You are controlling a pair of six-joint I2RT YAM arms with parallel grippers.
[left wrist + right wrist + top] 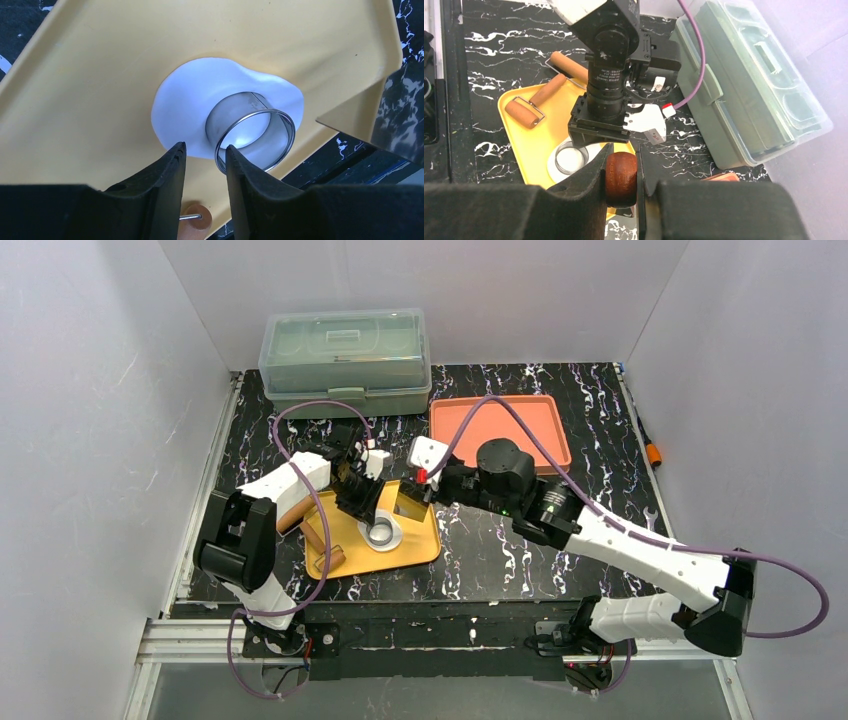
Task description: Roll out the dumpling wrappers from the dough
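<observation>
The dough is a flat white oval sheet on the yellow tray. A small metal ring stands on it. It also shows in the top view and the right wrist view. My left gripper is open and empty just above the dough's near edge, its right finger beside the ring's rim. My right gripper is shut on the brown wooden handle of a metal scraper, whose blade hangs by the tray's right edge. No neat round wrappers are in view.
A wooden rolling pin lies on the tray's left part. A clear lidded box stands at the back left. An orange tray sits at the back right. A small wrench lies at the right edge.
</observation>
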